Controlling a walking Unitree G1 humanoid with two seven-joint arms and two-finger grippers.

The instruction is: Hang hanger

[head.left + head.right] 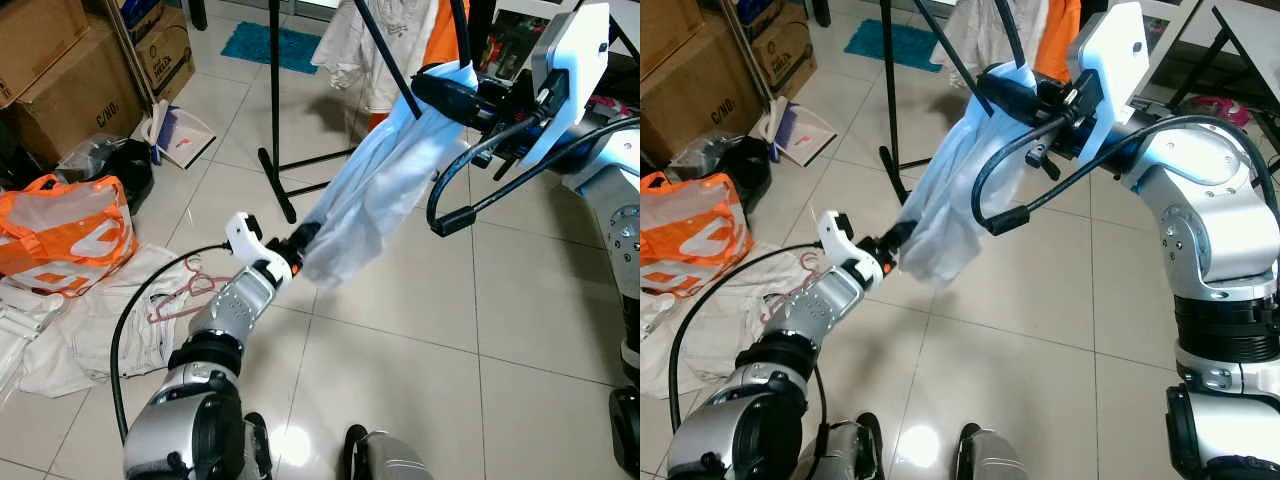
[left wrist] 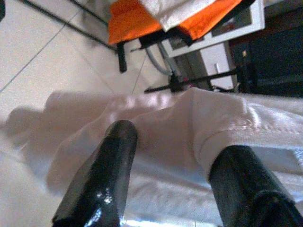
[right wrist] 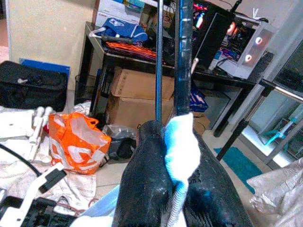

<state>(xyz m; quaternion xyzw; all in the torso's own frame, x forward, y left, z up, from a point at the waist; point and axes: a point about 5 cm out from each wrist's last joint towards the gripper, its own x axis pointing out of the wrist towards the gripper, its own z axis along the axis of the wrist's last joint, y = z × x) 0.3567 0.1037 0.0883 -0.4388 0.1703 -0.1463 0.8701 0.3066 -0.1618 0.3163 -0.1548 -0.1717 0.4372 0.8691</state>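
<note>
Beside the black metal clothes rack (image 1: 275, 110), one pale blue fabric garment (image 1: 375, 190) stretches between two grippers.
Right gripper (image 1: 440, 88) fingers clamp its top; left gripper (image 1: 303, 238) fingers are open at its lower hem.

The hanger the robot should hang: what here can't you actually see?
- Hanger: hidden inside the pale blue garment, both eye views.
- Rack top: cut off by the eye views' upper edge.
- Right claw grip: cloth covers what it pinches, right wrist view.
- Left claw: garment hem hides one fingertip.

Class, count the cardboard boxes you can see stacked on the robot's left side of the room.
2 at least: a large cardboard box at the left edge and a smaller box behind it; others may be hidden.
</note>
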